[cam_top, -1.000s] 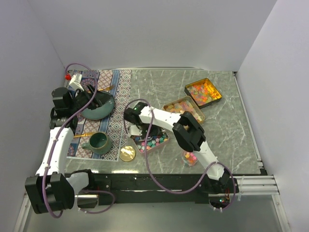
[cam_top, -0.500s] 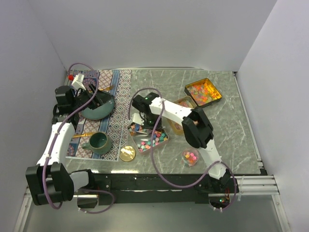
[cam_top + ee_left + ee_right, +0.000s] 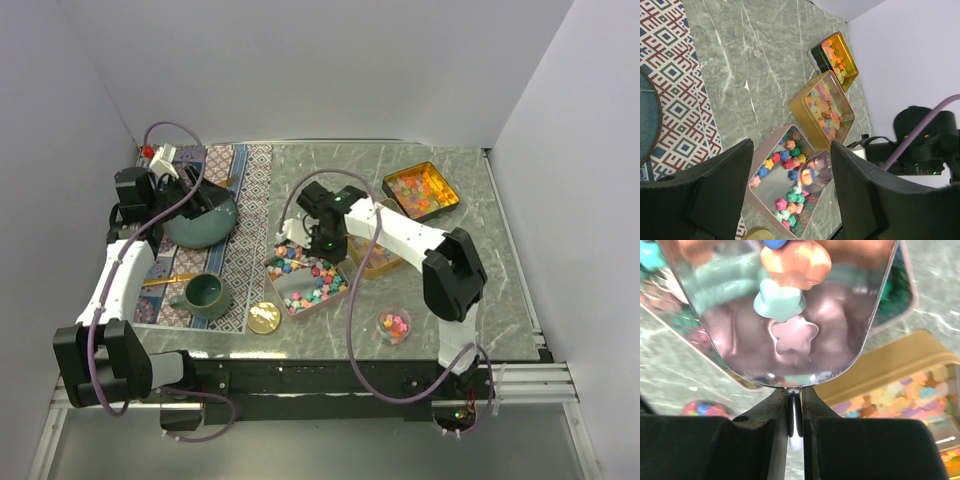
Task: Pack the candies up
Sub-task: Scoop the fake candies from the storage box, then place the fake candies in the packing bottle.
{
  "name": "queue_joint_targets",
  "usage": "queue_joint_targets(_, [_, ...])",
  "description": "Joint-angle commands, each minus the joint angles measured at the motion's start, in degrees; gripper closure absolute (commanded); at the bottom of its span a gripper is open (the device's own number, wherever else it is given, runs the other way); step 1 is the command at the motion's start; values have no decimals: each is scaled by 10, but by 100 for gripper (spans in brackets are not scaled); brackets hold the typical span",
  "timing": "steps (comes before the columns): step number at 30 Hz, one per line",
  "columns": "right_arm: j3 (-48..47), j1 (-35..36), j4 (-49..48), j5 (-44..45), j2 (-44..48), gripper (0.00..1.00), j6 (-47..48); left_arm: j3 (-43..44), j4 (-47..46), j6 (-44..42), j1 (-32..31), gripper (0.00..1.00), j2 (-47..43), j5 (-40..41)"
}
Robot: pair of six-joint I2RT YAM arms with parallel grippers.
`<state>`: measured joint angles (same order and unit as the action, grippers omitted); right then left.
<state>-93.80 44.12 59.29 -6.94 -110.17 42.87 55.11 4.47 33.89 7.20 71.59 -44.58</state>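
The right gripper point(image 3: 794, 412) is pinching the handle of a shiny scoop point(image 3: 730, 335) that is carrying orange, green and pink star candies point(image 3: 791, 336) above the silver tin point(image 3: 771, 184), while the left gripper point(image 3: 196, 204) is hanging open near the teal bowl point(image 3: 205, 234).

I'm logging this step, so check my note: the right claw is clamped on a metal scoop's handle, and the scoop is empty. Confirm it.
Not empty. The right claw is clamped on the handle of the metal scoop, but the scoop carries candies: at least an orange one, a teal one and a pink star. The right wrist view shows them lying in its bowl.
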Motion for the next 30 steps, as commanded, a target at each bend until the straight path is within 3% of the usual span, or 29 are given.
queue_joint_targets(1, [73,-31,-22,4,120,100,52,23,-21,-6,2,31,11,-8])
queue_joint_targets(9, [256,-121,-4,64,274,100,128,30,-40,-1,-1,31,42,-6])
queue_joint_targets(18, [463,-163,3,145,496,100,232,80,-51,-10,-32,32,92,5])
queue_joint_targets(25, [543,-174,67,193,615,100,310,97,-59,-11,-45,32,116,12])
queue_joint_targets(30, [561,-175,93,245,638,100,362,105,-54,-17,-46,32,119,17])
